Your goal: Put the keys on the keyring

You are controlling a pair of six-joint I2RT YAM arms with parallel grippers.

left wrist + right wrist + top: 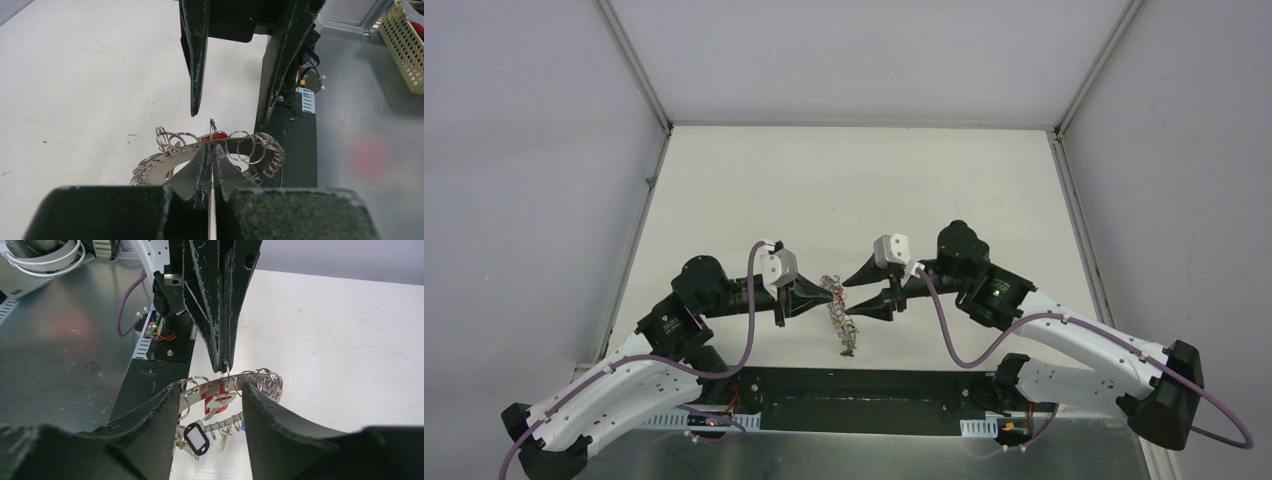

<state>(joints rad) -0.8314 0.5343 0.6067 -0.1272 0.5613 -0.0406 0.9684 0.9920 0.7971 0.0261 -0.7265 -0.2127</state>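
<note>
The keyring (839, 315) hangs in the air between both grippers, a grey metal band (240, 377) fringed with small silver split rings. My left gripper (212, 150) is shut on one of those small rings at the top of the band (165, 167). In the right wrist view it comes down from above (223, 360). A key with a red tag (218, 401) hangs just below that grip. A black tag with a white label (196, 439) and more keys (225, 432) dangle lower. My right gripper (212, 386) stands open, its fingers either side of the red-tagged key without touching it.
A black bar (854, 400) and a grey metal plate (60, 355) run along the near table edge under the arms. A yellow mesh basket (405, 45) stands off the table. White cables (45, 260) lie coiled on the plate. Grey walls close in the white table (854, 180).
</note>
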